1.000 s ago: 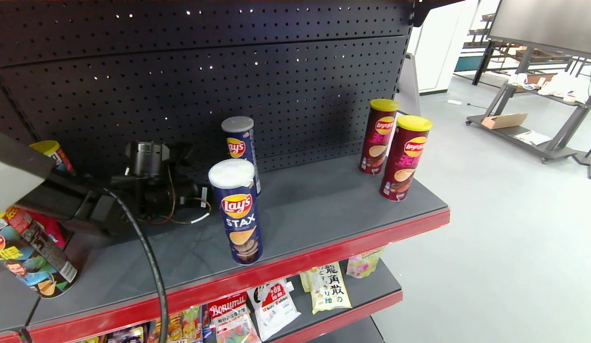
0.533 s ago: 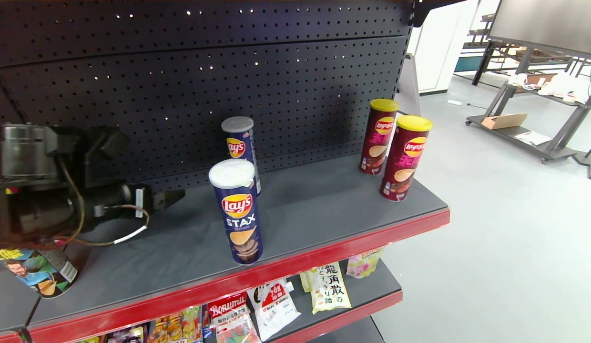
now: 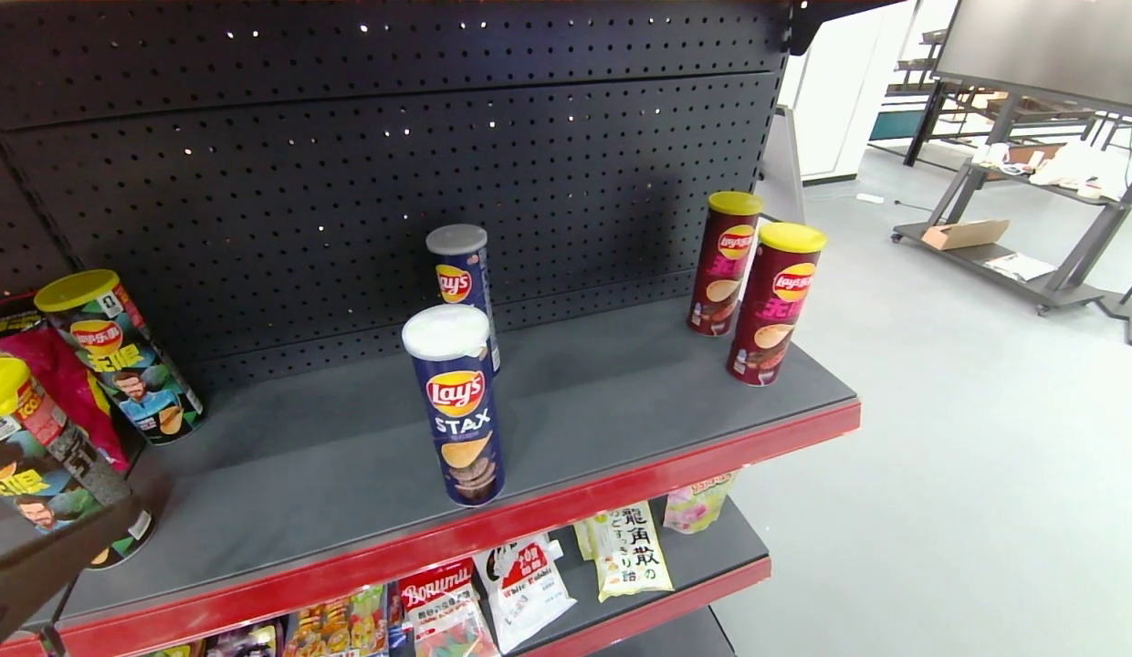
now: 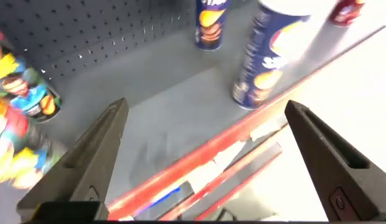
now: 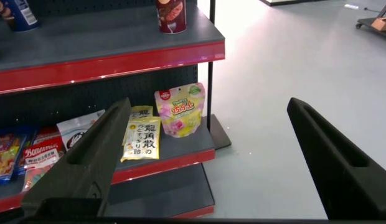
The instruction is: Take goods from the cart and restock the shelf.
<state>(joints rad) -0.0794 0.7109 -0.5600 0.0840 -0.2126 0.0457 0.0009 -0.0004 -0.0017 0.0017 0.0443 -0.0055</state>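
Note:
The grey shelf (image 3: 621,392) carries two blue chip cans, one near the red front edge (image 3: 456,411) and one behind it by the pegboard (image 3: 461,274). Two maroon cans with yellow lids (image 3: 726,265) (image 3: 776,301) stand upright at the right end. Colourful yellow-lidded cans (image 3: 119,356) (image 3: 36,456) stand at the left end. My left gripper (image 4: 205,106) is open and empty, above and in front of the shelf edge, with the front blue can (image 4: 261,56) beyond it. My right gripper (image 5: 208,102) is open and empty, low in front of the lower shelves.
A black pegboard (image 3: 393,164) backs the shelf. Snack bags (image 5: 180,109) (image 5: 142,140) fill the lower shelf. A dark part of my left arm (image 3: 27,566) crosses the lower left corner. To the right is open grey floor (image 3: 986,456), with a metal rack (image 3: 1013,246) farther off.
My left arm has pulled back off the shelf, leftward and down out of the middle of the picture, uncovering the colourful cans at the left. The cans have not moved.

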